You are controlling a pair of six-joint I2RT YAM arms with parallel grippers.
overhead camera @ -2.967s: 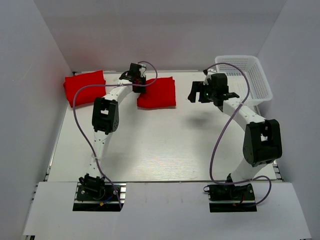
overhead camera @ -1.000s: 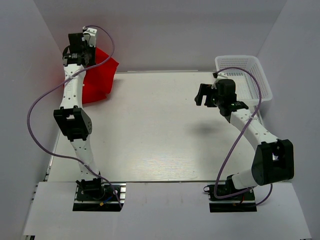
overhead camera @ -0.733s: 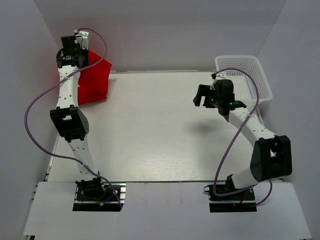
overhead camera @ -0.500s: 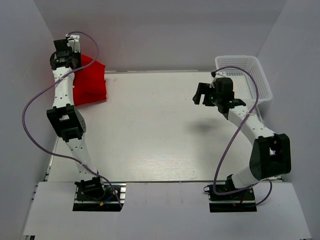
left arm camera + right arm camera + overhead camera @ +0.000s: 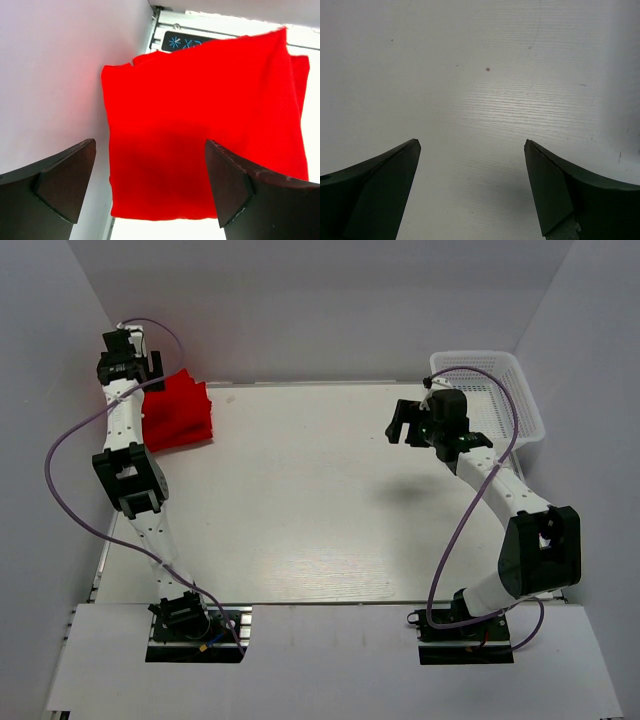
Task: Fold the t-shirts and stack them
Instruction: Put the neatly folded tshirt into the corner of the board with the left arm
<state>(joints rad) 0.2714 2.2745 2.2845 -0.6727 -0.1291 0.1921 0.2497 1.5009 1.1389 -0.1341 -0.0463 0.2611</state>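
Cloth: the t-shirts [image 5: 180, 412] are plain bright red, soft and matte, folded into a rough rectangle. In the left wrist view [image 5: 200, 125] a second red layer shows along the right edge under the top one.
Place: upper left of the top view, at the far left corner of the table [image 5: 320, 510], with the left edge of the pile just beside the wall [image 5: 50, 440].
Left gripper: [image 5: 124, 368] sits at the upper left, above the pile's back left corner and close to the wall. In its own view [image 5: 150, 165] the dark, wedge-shaped fingers [image 5: 55, 185] stand wide apart with nothing between them, and the cloth lies below, apart from them.
Right gripper: [image 5: 404, 425] is at the upper right of centre. Its jaws [image 5: 472, 165] are spread wide and hold nothing, over bare tabletop.
Table: white and flat, with fine horizontal grain and a few small specks.
Edges: white walls close in the left, back and right sides, and a metal strip runs along the back edge behind the pile.
Open room: the whole middle and lower part of the tabletop.
Around: a white lattice basket [image 5: 487, 357] stands at the upper right corner, just beside the right arm. Purple cables [image 5: 60, 465] loop along both arms.
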